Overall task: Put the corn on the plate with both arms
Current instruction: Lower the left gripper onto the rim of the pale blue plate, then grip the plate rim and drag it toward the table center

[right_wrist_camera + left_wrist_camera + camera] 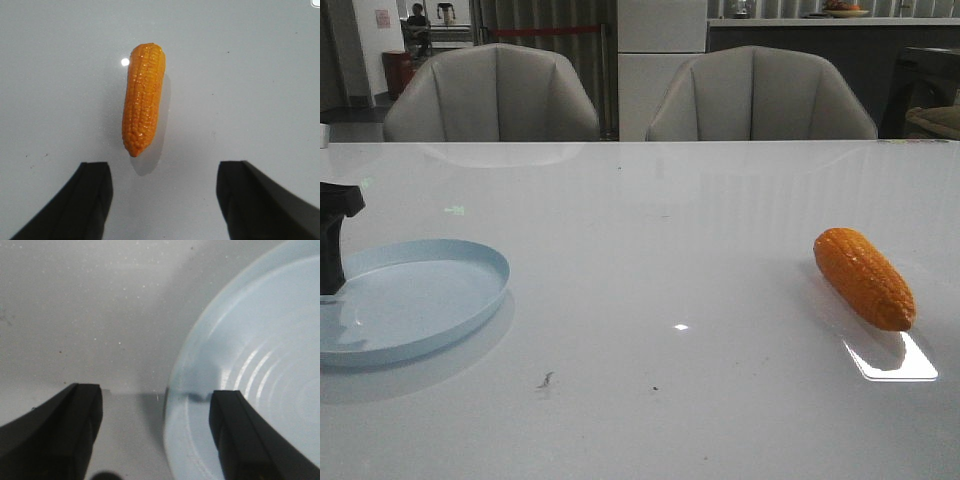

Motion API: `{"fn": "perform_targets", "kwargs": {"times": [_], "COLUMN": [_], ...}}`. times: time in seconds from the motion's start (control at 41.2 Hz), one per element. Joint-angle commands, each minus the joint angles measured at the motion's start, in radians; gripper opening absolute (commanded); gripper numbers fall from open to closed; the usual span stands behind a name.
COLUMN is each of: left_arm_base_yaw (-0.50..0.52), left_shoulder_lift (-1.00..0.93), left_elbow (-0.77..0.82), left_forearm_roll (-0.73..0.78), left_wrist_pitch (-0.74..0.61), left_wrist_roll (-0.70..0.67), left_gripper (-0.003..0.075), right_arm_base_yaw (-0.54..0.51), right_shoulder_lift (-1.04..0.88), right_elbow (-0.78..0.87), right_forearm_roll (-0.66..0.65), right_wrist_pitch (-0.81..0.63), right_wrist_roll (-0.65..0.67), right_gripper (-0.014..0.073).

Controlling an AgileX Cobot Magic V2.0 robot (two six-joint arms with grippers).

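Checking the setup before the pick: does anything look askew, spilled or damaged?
Nothing stands out. The corn lies intact on the white table, and the pale blue plate sits flat and empty. Only a few tiny dark specks mark the tabletop.

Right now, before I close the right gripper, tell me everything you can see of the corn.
The corn is one orange, glossy cob that looks plastic, with neat kernel rows, one blunt end and one tapered tip. It lies flat on the white table, on the robot's right, far from the plate. Nothing touches it but the table. In the right wrist view its tip points toward the open right gripper, which has not reached it.
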State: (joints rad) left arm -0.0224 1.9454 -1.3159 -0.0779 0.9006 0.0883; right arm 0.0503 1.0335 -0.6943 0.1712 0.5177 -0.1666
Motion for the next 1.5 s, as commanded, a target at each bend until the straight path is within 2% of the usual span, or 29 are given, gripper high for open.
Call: {"fn": "perform_targets", "kwargs": {"times": [0.0,0.291,0.412,0.509,0.703,1.14,1.48], "left_arm_base_yaw": [0.001,0.001,0.001,0.001,0.001,0.001,-0.003], "left_shoulder_lift": [-0.050,-0.042,-0.029,-0.021,-0.015,-0.015,-0.015], "left_elbow": [-0.026,-0.026,-0.026,-0.026,-0.026,-0.053,-0.290], "left_forearm_roll": [-0.010,-0.010,-0.014,-0.014,-0.014,-0.014,-0.082], "left_wrist_pitch": [-0.018,-0.018,-0.007,0.008,0.018,0.044,0.186], "left_wrist_roll": [-0.008,-0.008,-0.008,-0.008,-0.008,-0.008,-0.008], "left_gripper": [0.0507,0.0487,0.0371,0.0250,0.0089,0.0089,0.0089], "right_arm_base_yaw": [-0.001,-0.001,-0.001,-0.001,-0.001,-0.001,-0.001], "right_shoulder_lift": [-0.012,-0.012,-0.012,-0.012,-0.012,-0.012,-0.012], "right_elbow": [-0.034,-0.034,-0.034,-0.034,-0.034,-0.034,-0.034], "right_forearm_roll": [0.012,0.012,0.012,0.012,0.012,0.012,0.012], "right_wrist_pitch": [-0.054,-0.054,-0.054,-0.054,-0.053,-0.053,-0.053], "right_wrist_roll": [-0.004,-0.004,-0.004,-0.004,-0.004,-0.004,-0.004], "right_gripper": [0.0551,0.0551,0.0551,0.0551,0.0551,0.0551,0.0551]}}
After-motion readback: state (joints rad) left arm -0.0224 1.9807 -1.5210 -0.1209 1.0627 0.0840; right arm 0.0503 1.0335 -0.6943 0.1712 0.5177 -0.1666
